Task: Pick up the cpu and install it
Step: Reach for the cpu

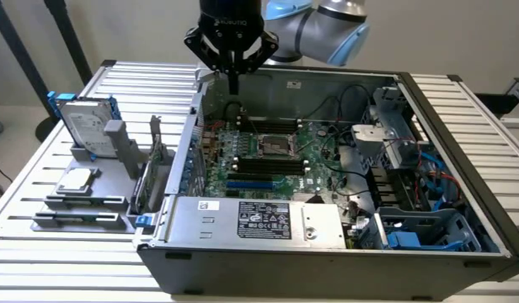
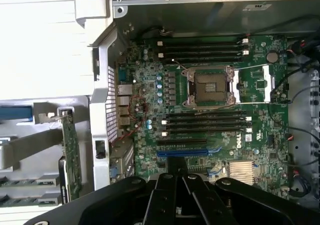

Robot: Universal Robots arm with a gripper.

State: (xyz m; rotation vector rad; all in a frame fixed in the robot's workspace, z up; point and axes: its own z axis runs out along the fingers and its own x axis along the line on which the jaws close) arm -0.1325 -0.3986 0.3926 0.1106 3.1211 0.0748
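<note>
gripper (image 1: pixel 232 87) clenched, empty, 12 o'clock over case (image 1: pixel 242 265) | cpu (image 1: pixel 75 181) flat on rack (image 1: pixel 83 203), 8 o'clock, graspable | socket (image 1: pixel 276 146) open for it

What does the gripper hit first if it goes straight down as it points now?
Probably the motherboard inside the open case: the shut gripper points down above it with nothing between. Which spot, perhaps near the blue slot, depth leaves unclear.
</note>
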